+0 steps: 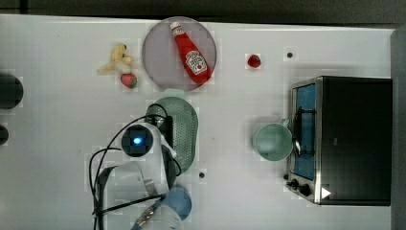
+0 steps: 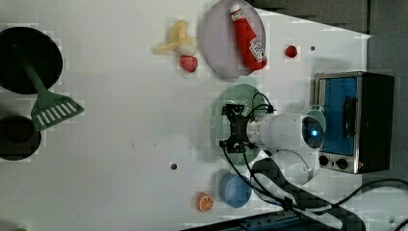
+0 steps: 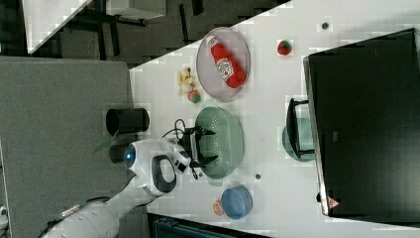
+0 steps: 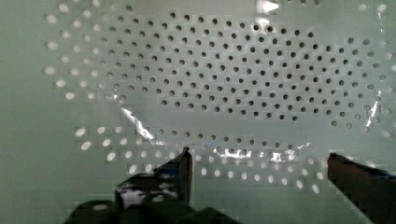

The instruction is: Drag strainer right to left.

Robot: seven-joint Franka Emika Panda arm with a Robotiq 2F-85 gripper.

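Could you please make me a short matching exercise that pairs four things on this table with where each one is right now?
Things:
1. ketchup bottle
2. mug
3. gripper
4. orange slice

Places:
A. beside the blue bowl
B. lying on the grey plate
C. open, over the strainer
D. in front of the toaster oven

Pairs: 1-B, 2-D, 3-C, 4-A

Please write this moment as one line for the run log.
phase: dragging | gripper: open, over strainer | grasp: none | strainer: on table, beside plate
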